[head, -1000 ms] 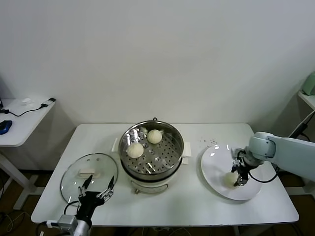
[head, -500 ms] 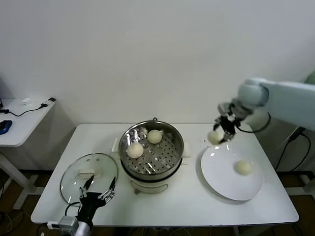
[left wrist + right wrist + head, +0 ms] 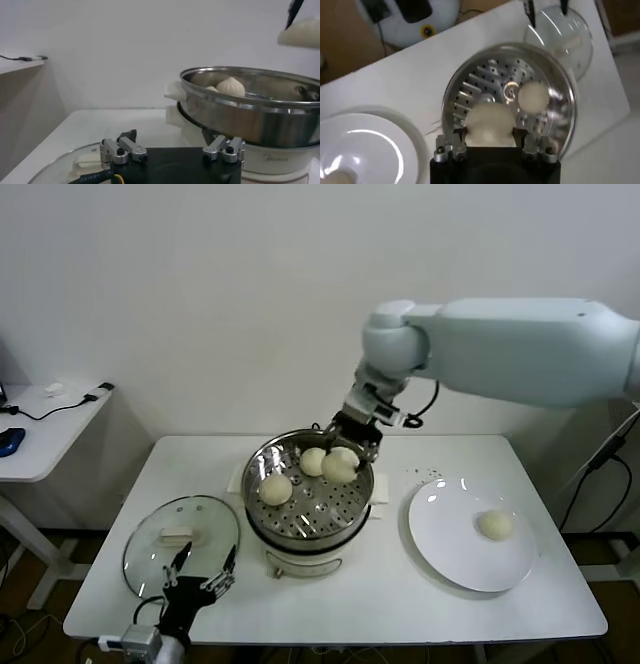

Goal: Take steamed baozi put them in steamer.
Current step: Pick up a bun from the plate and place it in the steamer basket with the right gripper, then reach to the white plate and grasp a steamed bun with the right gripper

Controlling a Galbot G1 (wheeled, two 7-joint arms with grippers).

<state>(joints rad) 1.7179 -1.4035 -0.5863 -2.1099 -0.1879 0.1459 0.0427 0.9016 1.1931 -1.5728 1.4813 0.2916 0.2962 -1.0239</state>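
My right gripper [image 3: 342,456] is shut on a cream-white baozi [image 3: 340,465] and holds it over the right part of the steel steamer [image 3: 268,524]. In the right wrist view the baozi [image 3: 490,124] sits between the fingers above the perforated tray [image 3: 472,90]. Two more baozi lie in the steamer, one at the left [image 3: 275,487] and one at the back [image 3: 313,461]. Another baozi [image 3: 495,525] lies on the white plate [image 3: 450,544]. My left gripper [image 3: 200,569] is open and empty at the table's front left, by the lid.
The round glass lid [image 3: 150,552] with a white handle lies flat left of the steamer, under my left gripper. A side table [image 3: 40,434] with cables stands far left. A few dark specks dot the table behind the plate.
My right gripper lifted one baozi off the plate and carried it left, to above the steamer. One baozi stays on the plate. The left arm has not moved.
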